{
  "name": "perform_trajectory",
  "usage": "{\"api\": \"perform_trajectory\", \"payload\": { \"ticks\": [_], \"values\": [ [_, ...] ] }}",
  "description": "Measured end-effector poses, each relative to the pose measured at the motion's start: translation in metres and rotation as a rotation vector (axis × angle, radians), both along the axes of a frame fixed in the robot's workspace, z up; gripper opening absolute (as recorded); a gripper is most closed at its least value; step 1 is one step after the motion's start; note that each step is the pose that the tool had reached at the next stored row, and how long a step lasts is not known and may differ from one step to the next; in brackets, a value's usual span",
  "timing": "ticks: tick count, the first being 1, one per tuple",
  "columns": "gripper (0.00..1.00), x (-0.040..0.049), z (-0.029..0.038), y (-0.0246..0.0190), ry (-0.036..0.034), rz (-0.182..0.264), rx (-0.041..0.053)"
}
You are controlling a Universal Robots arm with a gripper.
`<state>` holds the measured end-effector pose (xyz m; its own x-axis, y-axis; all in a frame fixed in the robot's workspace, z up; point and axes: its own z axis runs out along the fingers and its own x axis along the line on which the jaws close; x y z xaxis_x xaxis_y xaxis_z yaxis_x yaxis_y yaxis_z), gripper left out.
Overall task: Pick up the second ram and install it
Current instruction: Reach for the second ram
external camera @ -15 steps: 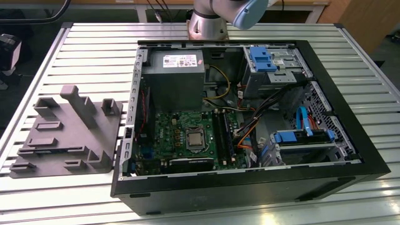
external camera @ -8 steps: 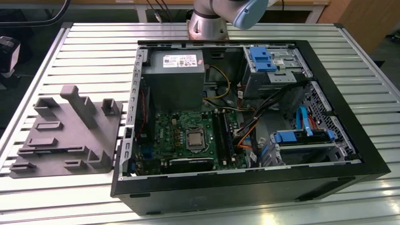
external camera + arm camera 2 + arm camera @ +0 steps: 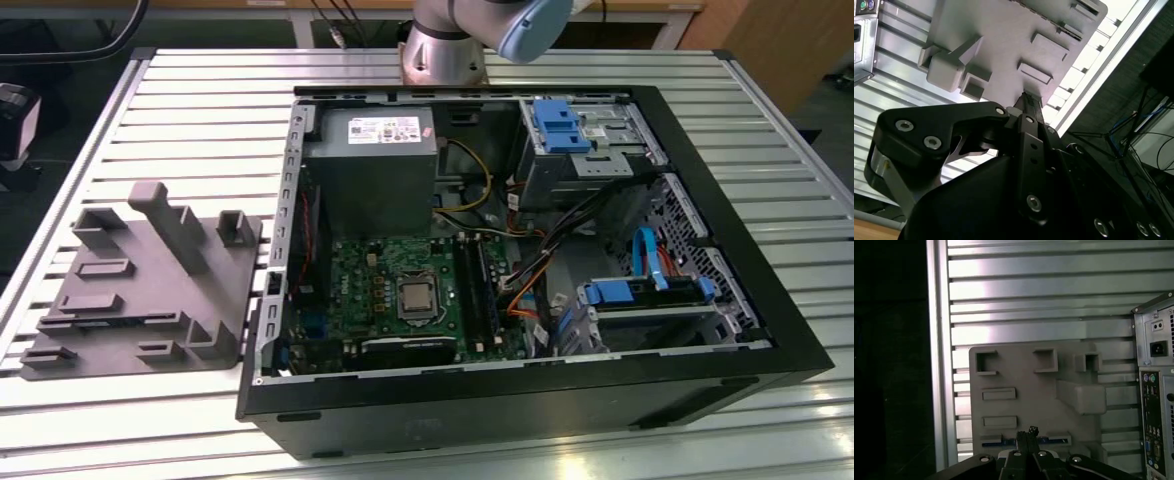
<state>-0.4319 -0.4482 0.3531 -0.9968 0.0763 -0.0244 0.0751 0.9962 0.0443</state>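
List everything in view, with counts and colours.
table: one, silver, slatted, under everything.
computer case: one, black, open, mid-table.
motherboard: one, green, inside the case.
power supply: one, grey, inside the case.
drive brackets: two, blue, inside the case.
holder tray: one, grey, at the exterior view's left of the case.
second ram: one, dark blue, in a tray slot.
arm: one, silver and blue-grey, behind the case.
gripper: one, black, over the tray, jaws together, empty.
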Motion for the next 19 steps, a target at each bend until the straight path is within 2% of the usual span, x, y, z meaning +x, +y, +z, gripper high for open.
{"api": "perform_trajectory", "payload": {
  "ticks": [19],
  "values": [
    [0.11, -0.005, -0.0046, -0.0061, 0.0, 0.0, 0.0]
  ]
}}
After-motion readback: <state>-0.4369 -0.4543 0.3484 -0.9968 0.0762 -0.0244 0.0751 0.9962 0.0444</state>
